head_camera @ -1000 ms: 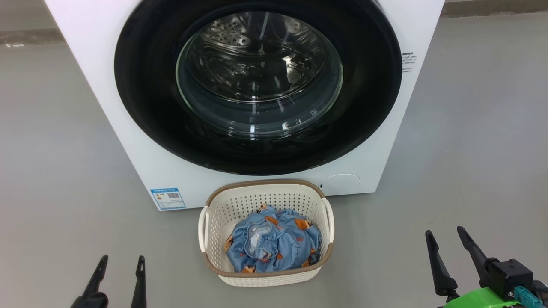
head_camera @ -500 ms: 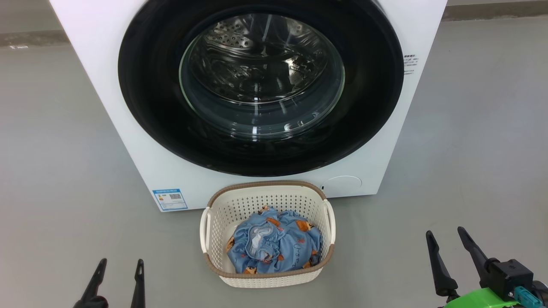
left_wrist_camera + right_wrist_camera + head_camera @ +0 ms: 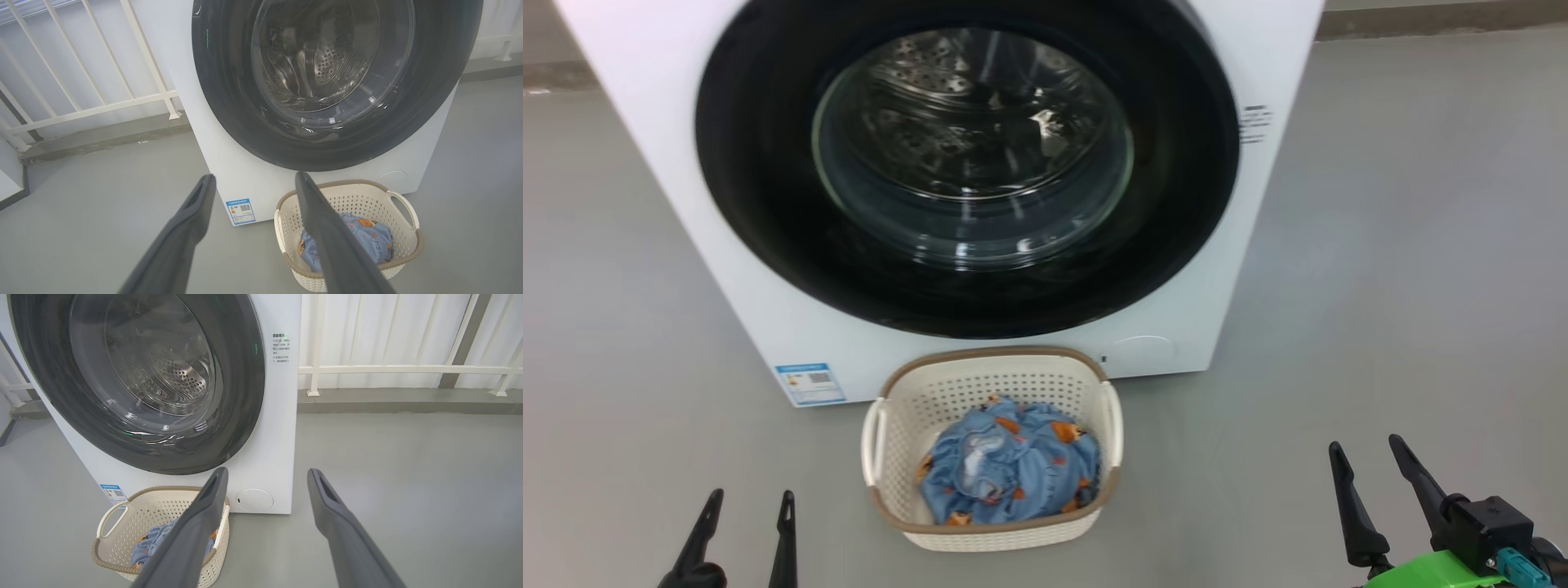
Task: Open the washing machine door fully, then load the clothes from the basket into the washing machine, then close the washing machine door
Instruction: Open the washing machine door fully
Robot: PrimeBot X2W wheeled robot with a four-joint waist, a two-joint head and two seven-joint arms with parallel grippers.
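Judging by the head view, the washing machine door (image 3: pixel 968 155) is shut and the clothes (image 3: pixel 1009 469) lie in the basket (image 3: pixel 992 353) just before the washing machine (image 3: pixel 654 131), while the wrist views show left jaws and right jaws released, so every step remains.

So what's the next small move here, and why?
Probably reach a gripper up to the door and pull it open: it looks shut, the clothes lie in the basket, and the left gripper and right gripper hang open, empty.
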